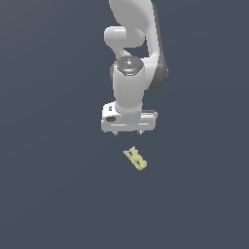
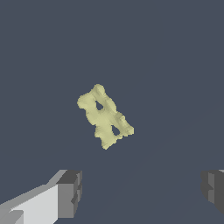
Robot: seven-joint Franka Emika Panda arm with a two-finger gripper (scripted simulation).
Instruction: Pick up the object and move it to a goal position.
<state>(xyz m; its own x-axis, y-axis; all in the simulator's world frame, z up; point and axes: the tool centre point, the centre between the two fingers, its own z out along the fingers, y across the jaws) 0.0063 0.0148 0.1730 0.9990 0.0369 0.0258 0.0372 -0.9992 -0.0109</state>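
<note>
The object (image 1: 135, 158) is a small pale yellow lumpy piece with notches and holes, lying flat on the dark grey floor. It also shows in the wrist view (image 2: 105, 116), lying at a slant. My white gripper (image 1: 127, 133) hangs above the floor, just behind and a little to the exterior view's left of the object, not touching it. Its jaws stand wide apart and hold nothing. In the wrist view the grey fingertips (image 2: 70, 194) frame a wide gap (image 2: 141, 190), with the object ahead of them.
The white arm (image 1: 131, 48) rises behind the gripper toward the top of the exterior view. The floor (image 1: 48, 194) is plain dark grey all around, with nothing else on it.
</note>
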